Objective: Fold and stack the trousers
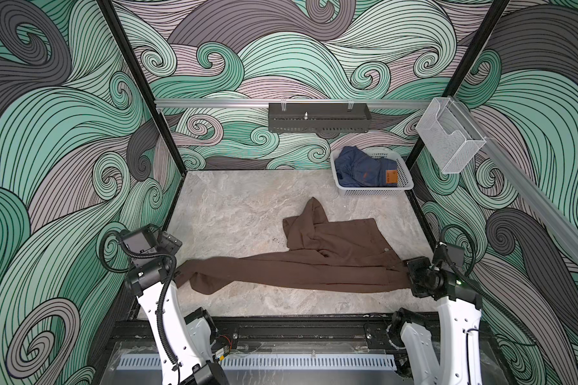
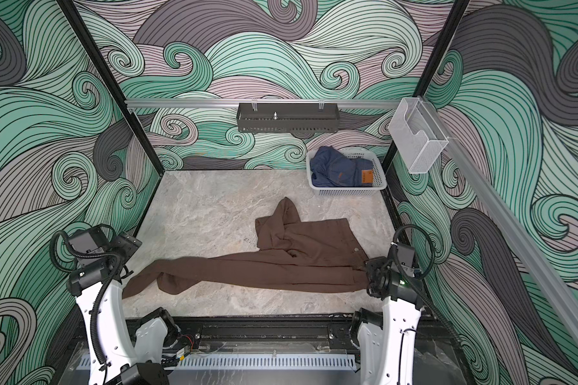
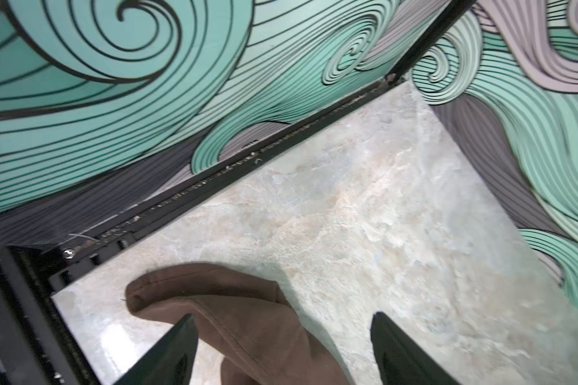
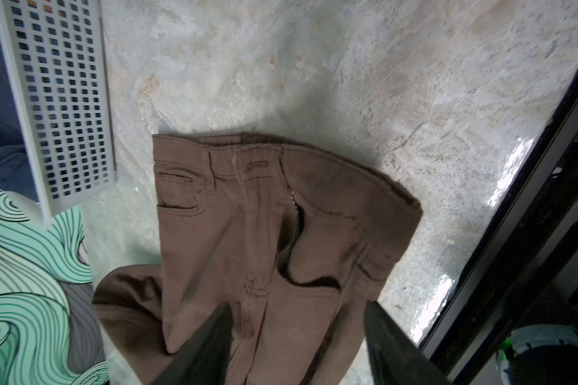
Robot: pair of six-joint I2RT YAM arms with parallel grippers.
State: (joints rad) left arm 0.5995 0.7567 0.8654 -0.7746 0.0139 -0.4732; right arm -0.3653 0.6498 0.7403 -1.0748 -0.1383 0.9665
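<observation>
Plainly, the trousers (image 1: 314,266) are lying stretched across the table (image 1: 231,206), on the robot's side of the white basket (image 1: 374,191) and apart from it, with bare table showing between. The waistband end is resting almost straight toward the robot from the basket. One leg is running away from the basket toward the opposite wall, its hem (image 3: 181,293) curling over near the table's edge. The other leg is bunching up in a crumpled fold (image 1: 309,216) that is pointing back toward the basket and stopping short of it.

The left gripper (image 3: 282,315) is hovering over the hem farthest from the basket with its fingers spread wide, pinching nothing; cloth is passing loosely beneath them. The right gripper (image 4: 297,304) is hanging above the waist end, near the basket's perforated wall. Its jaws are likewise spread and empty, with the fly and pocket lying slack below.

The arms seem to be standing at opposite ends because that is how a long garment gets pulled straight, and the open fingers are letting it settle flat. Folding looks barely begun: the crumpled leg is probably needing to be laid over its twin first. Blue jeans (image 1: 361,170) are sitting in the basket, seemingly waiting.
</observation>
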